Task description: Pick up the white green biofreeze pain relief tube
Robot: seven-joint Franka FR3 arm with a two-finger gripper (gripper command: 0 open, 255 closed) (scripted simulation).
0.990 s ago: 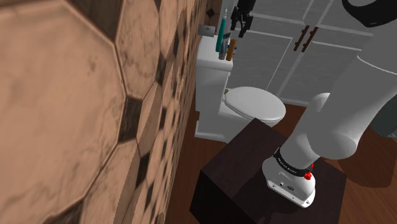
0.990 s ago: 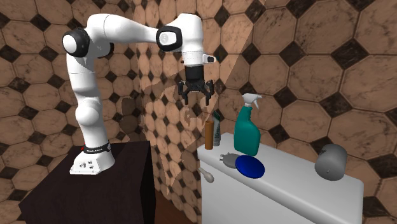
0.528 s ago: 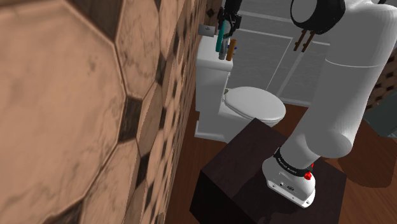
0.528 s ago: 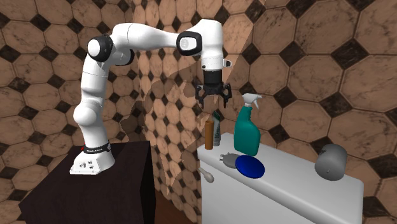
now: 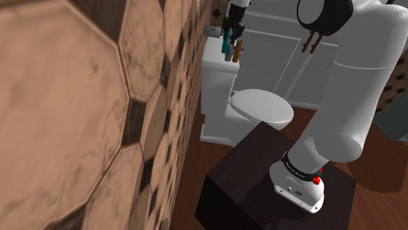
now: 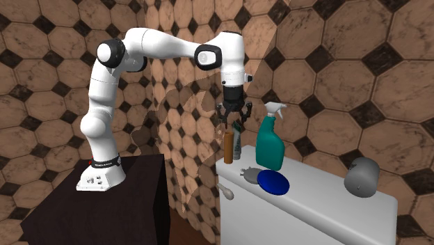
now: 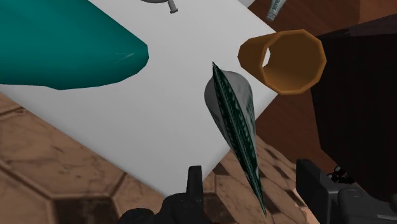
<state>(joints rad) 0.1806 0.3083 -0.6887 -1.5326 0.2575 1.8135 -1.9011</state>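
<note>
The white and green tube [image 6: 236,141] stands upright on the white toilet tank lid [image 6: 313,202], right beside a brown cylinder [image 6: 228,148]. My gripper [image 6: 233,122] hangs just above the tube, pointing straight down. In the wrist view the tube's green crimped top [image 7: 236,124] runs into the gap between my fingers [image 7: 195,186], which stand apart and do not touch it. The gripper [image 7: 253,191] is open. In the shoulder view the gripper [image 5: 231,29] is over the bottles at the tank's end.
A teal spray bottle [image 6: 270,145], a blue disc [image 6: 272,182] and a grey cup [image 6: 362,177] share the lid. The brown cylinder [image 7: 283,60] is close beside the tube. Tiled wall [image 6: 334,62] rises behind. Toilet seat [image 5: 261,108] and dark stand [image 5: 261,176] lie below.
The arm has swung toward the tank and the gripper has come down from well above the brown cylinder to just over the tube. The fingers stayed open.
</note>
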